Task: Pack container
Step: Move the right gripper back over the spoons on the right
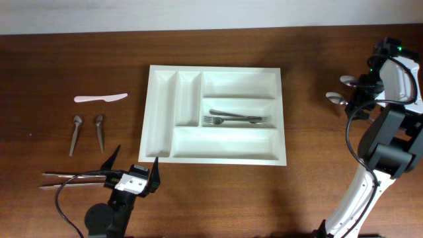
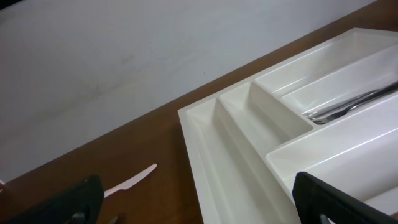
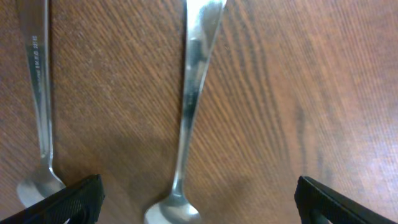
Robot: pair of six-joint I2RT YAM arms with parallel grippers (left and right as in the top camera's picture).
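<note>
The container (image 1: 215, 68) is a white five-compartment tray in the middle of the table. Metal forks (image 1: 234, 119) lie in its middle wide compartment. The other compartments look empty. My left gripper (image 1: 134, 163) is open and empty at the tray's front left corner. In the left wrist view it (image 2: 199, 208) faces the tray (image 2: 236, 143) and the forks (image 2: 348, 106). My right gripper (image 1: 357, 89) is open, low over two metal spoons (image 1: 335, 98) right of the tray. In the right wrist view one spoon (image 3: 186, 112) lies between the open fingers (image 3: 196, 211).
A white plastic knife (image 1: 100, 98) and two small spoons (image 1: 75, 134) lie left of the tray. Two long metal pieces (image 1: 69, 176) lie by the front edge beside my left arm. A second spoon (image 3: 37, 93) lies left of the right gripper's fingers.
</note>
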